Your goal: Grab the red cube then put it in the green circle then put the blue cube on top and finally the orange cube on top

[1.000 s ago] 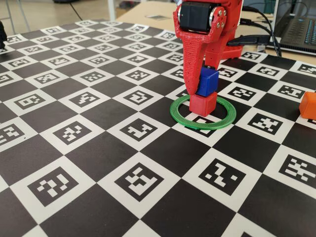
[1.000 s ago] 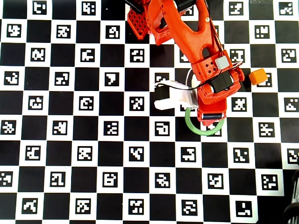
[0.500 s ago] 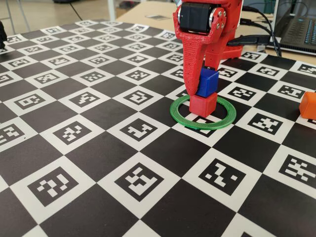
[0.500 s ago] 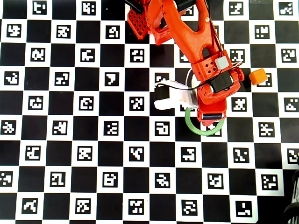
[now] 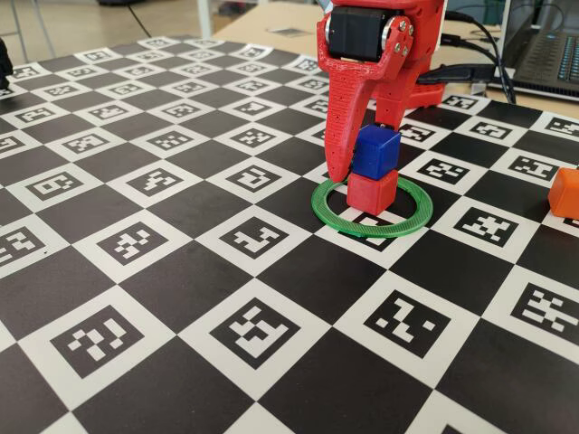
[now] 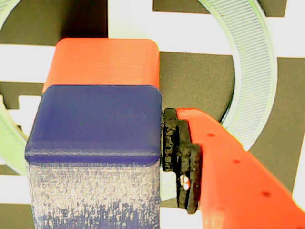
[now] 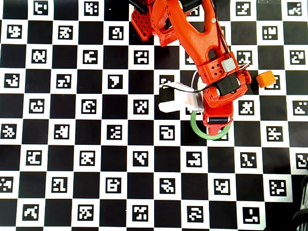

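The red cube [image 5: 371,192] sits inside the green circle [image 5: 398,226], with the blue cube [image 5: 375,151] stacked squarely on top. My gripper [image 5: 360,161] straddles the blue cube and is open: in the fixed view its near finger [image 5: 337,136] stands clear to the cube's left. The wrist view shows the blue cube [image 6: 95,119] over the red cube [image 6: 102,62], a black finger pad [image 6: 177,152] a narrow gap to its right, and part of the green circle [image 6: 248,62]. The orange cube [image 5: 566,192] lies apart at the right edge, also visible in the overhead view [image 7: 265,78], where the arm hides both stacked cubes.
Everything rests on a checkerboard mat of black squares and white marker squares [image 5: 253,330]. A laptop [image 5: 547,54] and cables lie behind the mat at the back right. The arm's base [image 7: 144,21] stands at the top of the overhead view, and a white camera mount [image 7: 175,98] sticks out to the left.
The near finger has swung left, away from the blue cube, so the gripper has opened and let it go. The blue cube stays on the red cube.
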`<state>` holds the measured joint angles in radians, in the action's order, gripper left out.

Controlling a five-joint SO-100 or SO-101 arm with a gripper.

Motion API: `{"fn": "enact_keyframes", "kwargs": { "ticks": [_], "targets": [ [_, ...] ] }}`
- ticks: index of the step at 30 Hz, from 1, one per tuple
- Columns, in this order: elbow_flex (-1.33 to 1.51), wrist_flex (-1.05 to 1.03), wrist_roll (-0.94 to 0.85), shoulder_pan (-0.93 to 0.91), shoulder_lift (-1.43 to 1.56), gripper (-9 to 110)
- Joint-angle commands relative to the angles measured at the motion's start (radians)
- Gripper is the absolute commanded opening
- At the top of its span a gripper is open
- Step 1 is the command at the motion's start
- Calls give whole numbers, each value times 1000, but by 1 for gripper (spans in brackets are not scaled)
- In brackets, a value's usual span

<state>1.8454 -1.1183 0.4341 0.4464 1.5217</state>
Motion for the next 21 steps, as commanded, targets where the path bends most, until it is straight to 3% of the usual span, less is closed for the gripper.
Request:
{"fn": "enact_keyframes", "kwargs": {
  "ticks": [1, 15, 21],
  "targets": [
    [-11, -6, -2, -12, 87, 30],
    [-137, -163, 21, -20, 152, 36],
    [-290, -287, -51, -17, 161, 38]
  ]
}}
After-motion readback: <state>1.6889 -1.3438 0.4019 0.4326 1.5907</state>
